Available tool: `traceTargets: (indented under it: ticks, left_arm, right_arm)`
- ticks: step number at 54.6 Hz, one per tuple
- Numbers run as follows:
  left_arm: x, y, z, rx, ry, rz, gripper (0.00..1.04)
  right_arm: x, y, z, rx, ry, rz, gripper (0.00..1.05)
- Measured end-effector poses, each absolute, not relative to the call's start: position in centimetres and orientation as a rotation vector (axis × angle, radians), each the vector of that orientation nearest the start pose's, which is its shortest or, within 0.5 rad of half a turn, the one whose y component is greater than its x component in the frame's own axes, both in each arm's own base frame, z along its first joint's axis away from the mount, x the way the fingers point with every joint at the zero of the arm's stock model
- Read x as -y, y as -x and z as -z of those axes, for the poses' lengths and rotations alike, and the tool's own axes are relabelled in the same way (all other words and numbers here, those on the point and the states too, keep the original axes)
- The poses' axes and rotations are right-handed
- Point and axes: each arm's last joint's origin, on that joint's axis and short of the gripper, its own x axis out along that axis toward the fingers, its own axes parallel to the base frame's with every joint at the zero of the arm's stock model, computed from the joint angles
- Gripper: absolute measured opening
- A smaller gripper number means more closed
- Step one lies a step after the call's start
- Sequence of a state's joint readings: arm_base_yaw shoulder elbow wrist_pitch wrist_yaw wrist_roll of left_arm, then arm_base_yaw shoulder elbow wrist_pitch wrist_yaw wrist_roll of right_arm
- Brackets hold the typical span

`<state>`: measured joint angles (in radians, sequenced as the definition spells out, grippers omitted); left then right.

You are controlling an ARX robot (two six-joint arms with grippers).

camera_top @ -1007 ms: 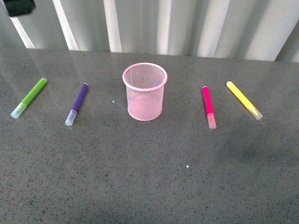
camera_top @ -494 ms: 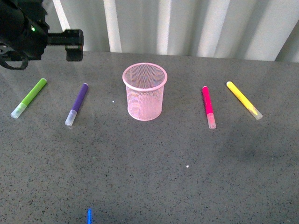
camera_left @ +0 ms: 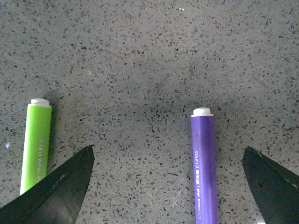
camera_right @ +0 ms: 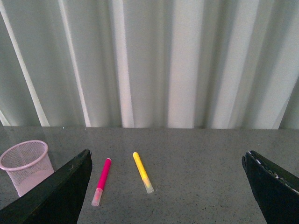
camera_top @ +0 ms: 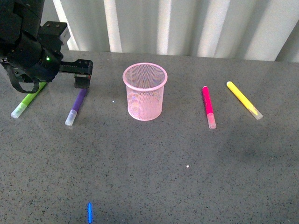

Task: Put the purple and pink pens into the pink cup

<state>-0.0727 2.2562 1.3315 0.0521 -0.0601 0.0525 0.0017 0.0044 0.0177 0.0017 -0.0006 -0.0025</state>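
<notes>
The purple pen (camera_top: 76, 107) lies left of centre in the front view, its clear cap toward the lower left and its long axis slanting up to the right. The left gripper (camera_top: 83, 78) hangs over its far end, the arm reaching in from the upper left with jaws spread wide. In the wrist view the pen runs lengthwise between the fingers, off-centre toward one, probably close below. The pink cup (camera_top: 145, 92) stands at centre. The pink pen (camera_top: 208, 106) lies to its right, well apart from the wide-open right gripper (camera_right: 163, 191).
</notes>
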Motion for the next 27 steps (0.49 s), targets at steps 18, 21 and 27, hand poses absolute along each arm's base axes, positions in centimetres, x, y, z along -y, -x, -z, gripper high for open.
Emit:
traceTargets:
  ticks: [18, 21, 27]
  left_arm:
    - [3.9, -45.7, -5.8, -0.900, -0.144, 0.038, 0.98]
    - [4.2, -45.9, -5.8, -0.900, -0.148, 0.041, 0.98]
    - [4.6, -46.3, -5.6, -0.900, -0.157, 0.051, 0.98]
  right_arm:
    - [0.0, -9.7, -16.9, 0.015, 0.002, -0.002, 0.98]
    - [0.0, -9.7, -16.9, 0.015, 0.002, -0.002, 0.98]
    - [0.0, -9.7, -16.9, 0.015, 0.002, -0.002, 0.98]
